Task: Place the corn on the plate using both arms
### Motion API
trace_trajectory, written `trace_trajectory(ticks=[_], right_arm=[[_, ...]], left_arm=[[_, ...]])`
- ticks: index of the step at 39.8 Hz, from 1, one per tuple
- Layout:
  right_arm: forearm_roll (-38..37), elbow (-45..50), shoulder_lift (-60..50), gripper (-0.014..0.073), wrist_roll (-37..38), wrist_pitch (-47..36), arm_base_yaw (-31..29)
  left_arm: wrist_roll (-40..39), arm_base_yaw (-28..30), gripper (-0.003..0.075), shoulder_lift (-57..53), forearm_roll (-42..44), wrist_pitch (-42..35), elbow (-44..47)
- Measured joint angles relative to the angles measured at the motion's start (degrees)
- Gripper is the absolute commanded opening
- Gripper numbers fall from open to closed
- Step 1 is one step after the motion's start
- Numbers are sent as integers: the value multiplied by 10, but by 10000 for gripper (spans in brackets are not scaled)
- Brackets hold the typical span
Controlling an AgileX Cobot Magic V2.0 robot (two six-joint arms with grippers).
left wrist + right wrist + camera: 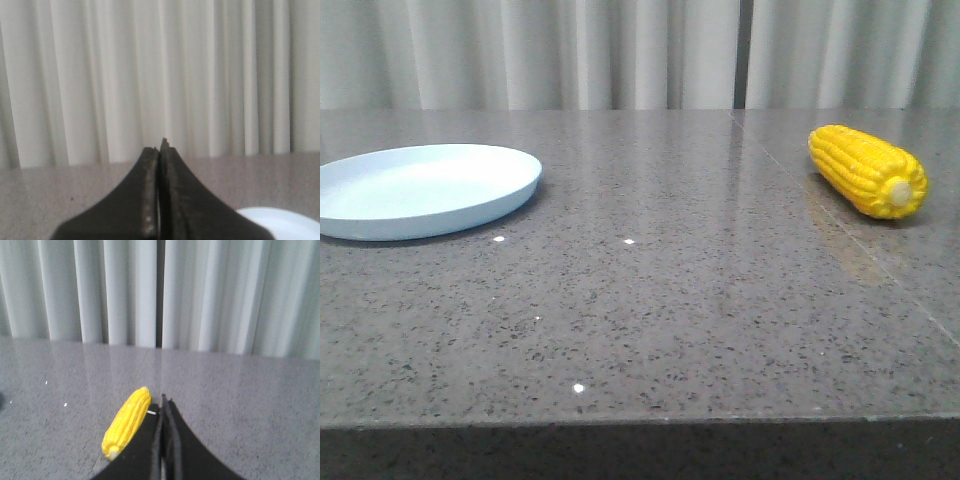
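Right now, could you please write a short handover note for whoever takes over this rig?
Left gripper: shut, empty, with the plate's rim showing beside it in its wrist view.
Right gripper: shut, empty, high above the table and well away from the corn.
Corn: lying on its side on the grey stone table, far right, pale stub end toward the camera.
Plate: pale blue, empty, far left of the table.
Done: nothing yet.
Left: grasp the corn, carry it across, probably handing over between arms, and set it on the plate.
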Motion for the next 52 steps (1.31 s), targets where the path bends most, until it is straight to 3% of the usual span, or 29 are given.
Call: trace_trajectory(ticks=[5,11,14,19,22,25,38,45,52], right_arm=[[4,-56,86,-61,0,29,0],[5,-72,127,-29,0,38,0],[5,-74,127,89,0,41,0],[6,-74,127,400,0,41,0],[6,-74,127,514,0,42,0],[6,-74,127,551,0,44,0],[6,-74,127,547,0,44,0],[6,-74,127,547,0,44,0],[6,-74,127,547,0,44,0]], left_arm=[[1,0,-20,63,5,70,-35],[1,0,15,83,5,82,-38],[1,0,132,83,5,83,-38],[2,0,448,83,5,83,-40],[2,0,519,83,5,83,-40],[2,0,525,83,5,83,-40],[2,0,525,107,-1,82,-50],[2,-4,525,215,-16,108,-109],[2,-48,524,349,-18,172,-186]])
